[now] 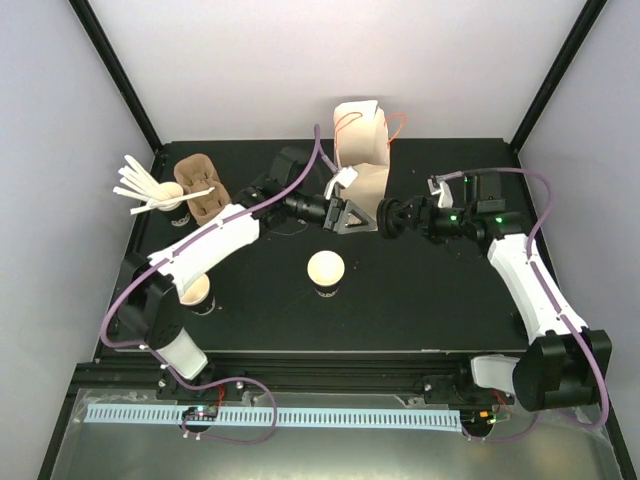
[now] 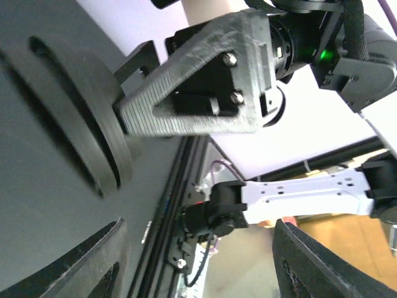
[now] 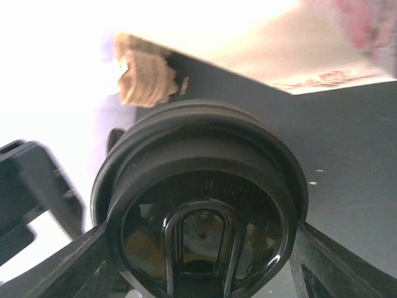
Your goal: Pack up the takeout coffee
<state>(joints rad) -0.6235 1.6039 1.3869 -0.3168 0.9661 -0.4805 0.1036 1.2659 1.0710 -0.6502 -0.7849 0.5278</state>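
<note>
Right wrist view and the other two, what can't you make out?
- Right wrist: the black lid fills the lower middle of the frame and hides what lies behind; the top is washed out.
- Top: the left arm covers part of the near-left cup.
- Top: the paper bag hides its inside behind its own walls.
- Left wrist: both fingers are cut off by the bottom edge.

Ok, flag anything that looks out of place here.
A black lid sits on edge in the right hand, off any cup. The cup mid-table stands open, tan inside showing, and another cup at front left is lidless too. Nothing looks spilled.
</note>
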